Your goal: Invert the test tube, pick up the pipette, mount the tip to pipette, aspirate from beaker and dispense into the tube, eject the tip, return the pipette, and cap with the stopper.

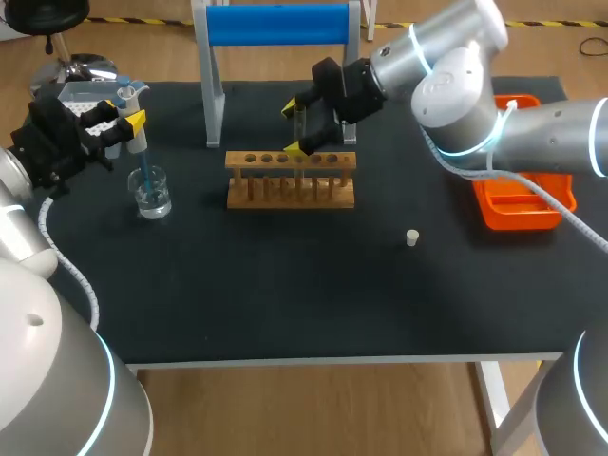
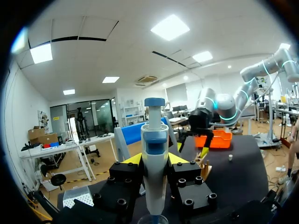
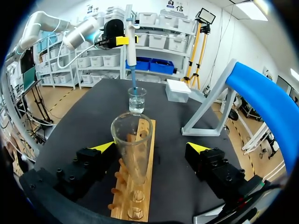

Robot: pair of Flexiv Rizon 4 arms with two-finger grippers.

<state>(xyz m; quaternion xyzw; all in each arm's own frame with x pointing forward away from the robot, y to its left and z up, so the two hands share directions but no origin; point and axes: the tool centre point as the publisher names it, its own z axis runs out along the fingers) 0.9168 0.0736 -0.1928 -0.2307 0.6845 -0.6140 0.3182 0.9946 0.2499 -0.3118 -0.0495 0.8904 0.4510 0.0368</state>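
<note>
Table (image 1: 285,285): you have a black-topped table, and everything below sits on it.
Right arm (image 1: 465,85): your right arm comes in from the far right corner and reaches past the middle to the rack.
Left arm (image 1: 38,275): your left arm comes up the left edge, with its wrist to the left of the beaker.
Stand (image 1: 275,24): you see a frame with a blue top bar at the far edge, behind the rack.
Orange tray (image 1: 518,217): it lies at your right edge, under the right arm.
Rack (image 1: 290,182): this wooden rack with a row of holes stands mid-table, in front of the stand.
Tip box (image 1: 81,92): it sits in your far left corner, behind the left gripper.
Left gripper (image 1: 133,119): its fingers are clamped on the pipette from both sides.
Right gripper (image 3: 152,148): its fingers are spread wide either side of the test tube, and neither touches the glass.
Pipette (image 2: 154,140): it is held upright, with its blue tip down inside the beaker.
Beaker (image 1: 152,195): it holds clear liquid and stands left of the rack, well apart from it.
Test tube (image 3: 132,149): it stands upright in the rack, mouth up.
Stopper (image 1: 412,237): this small white plug lies alone, right of the rack and nearer to you.
</note>
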